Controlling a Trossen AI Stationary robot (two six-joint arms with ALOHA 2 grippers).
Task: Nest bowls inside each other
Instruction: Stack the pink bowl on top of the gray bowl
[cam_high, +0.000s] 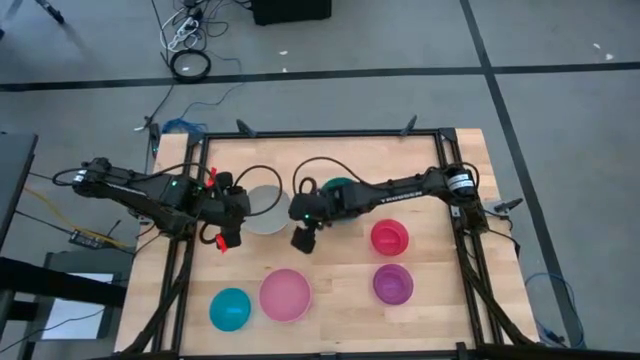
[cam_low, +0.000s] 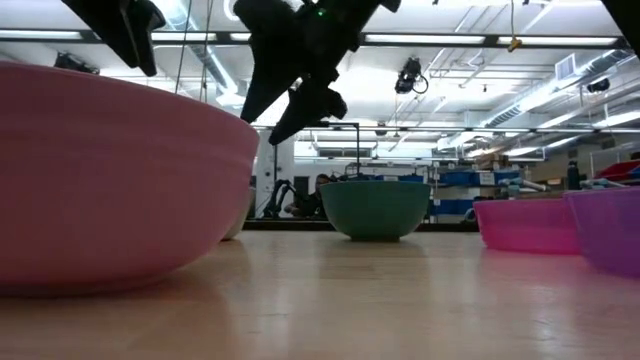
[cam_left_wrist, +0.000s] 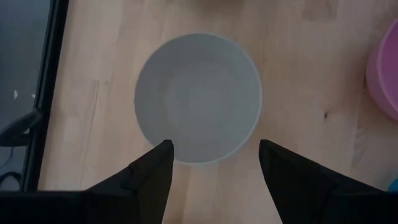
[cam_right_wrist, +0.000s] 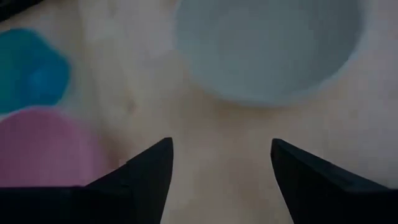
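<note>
I see all six bowls apart on the table (cam_high: 440, 300): white-grey bowl (cam_high: 267, 209) mid-table, teal bowl (cam_high: 338, 188) behind the right arm, red bowl (cam_high: 390, 237), purple bowl (cam_high: 393, 284), pink bowl (cam_high: 285, 294), cyan bowl (cam_high: 230, 309). Left gripper (cam_high: 228, 243) and right gripper (cam_high: 303, 242) flank the white-grey bowl. Both have jaws apart, holding nothing.

Two dark arms, black cables looping (red fittings on the left).

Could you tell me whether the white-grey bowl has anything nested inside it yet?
Empty. The left wrist view looks straight into the white-grey bowl and shows only its bare inside.
</note>
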